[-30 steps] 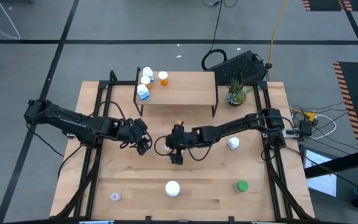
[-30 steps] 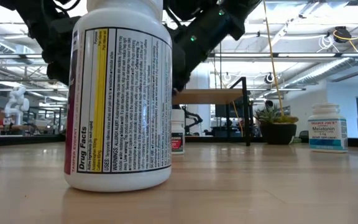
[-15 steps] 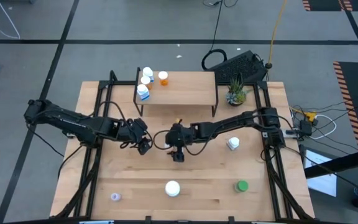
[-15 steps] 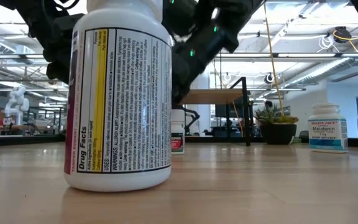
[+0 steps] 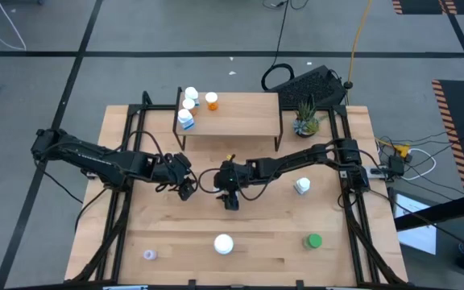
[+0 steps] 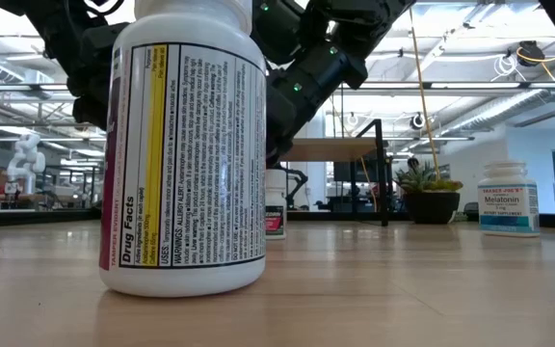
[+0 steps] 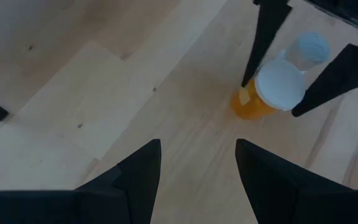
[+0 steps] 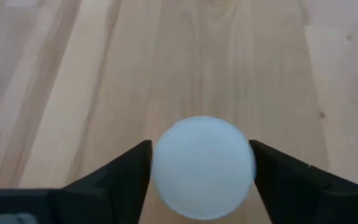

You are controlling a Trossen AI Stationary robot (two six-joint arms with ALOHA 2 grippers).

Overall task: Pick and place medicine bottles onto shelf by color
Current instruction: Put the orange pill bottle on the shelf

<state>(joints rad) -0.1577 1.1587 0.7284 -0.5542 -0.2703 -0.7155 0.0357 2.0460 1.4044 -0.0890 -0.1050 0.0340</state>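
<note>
The right gripper point(image 5: 231, 201) has been lowered at mid-surface since a second ago, and an orange bottle point(image 7: 263, 93) is now straddled by its parted fingers, not yet pinched. The left gripper point(image 5: 185, 190) is held open alongside. A grasp looks imminent, shelf point(image 5: 240, 117) next.

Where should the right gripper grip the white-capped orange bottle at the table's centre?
By the round white cap, from above at a slant. The orange bottle stands upright, and the right gripper already has a finger on either side of the cap, with another white-capped bottle right beside it.
</note>
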